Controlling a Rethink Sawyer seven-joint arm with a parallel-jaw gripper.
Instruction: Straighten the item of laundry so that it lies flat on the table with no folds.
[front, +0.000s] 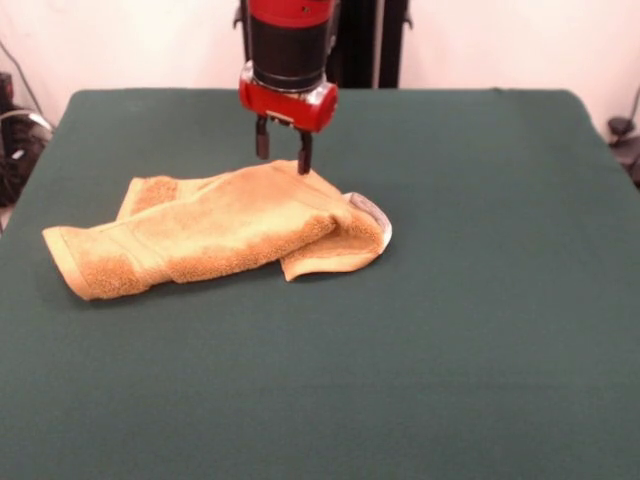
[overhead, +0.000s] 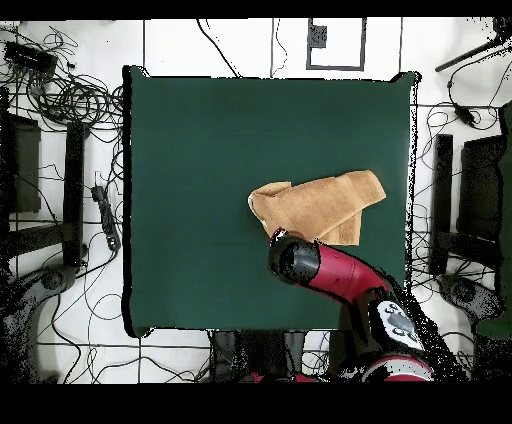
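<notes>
One towel (front: 215, 232) folded on one table (front: 450, 350), one gripper (front: 283, 160) parted above it

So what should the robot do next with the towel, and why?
Probably lower a little and pinch the towel's top layer. The gripper is open with its tips right at the far edge, and the towel lies doubled over on the table, so that layer needs pulling back.

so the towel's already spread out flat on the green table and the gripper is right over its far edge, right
Not quite. The towel is not flat: the front view shows it folded over itself in a bunched, doubled-up heap on the green table. The rest holds: the gripper is right over the towel's far edge.
</notes>
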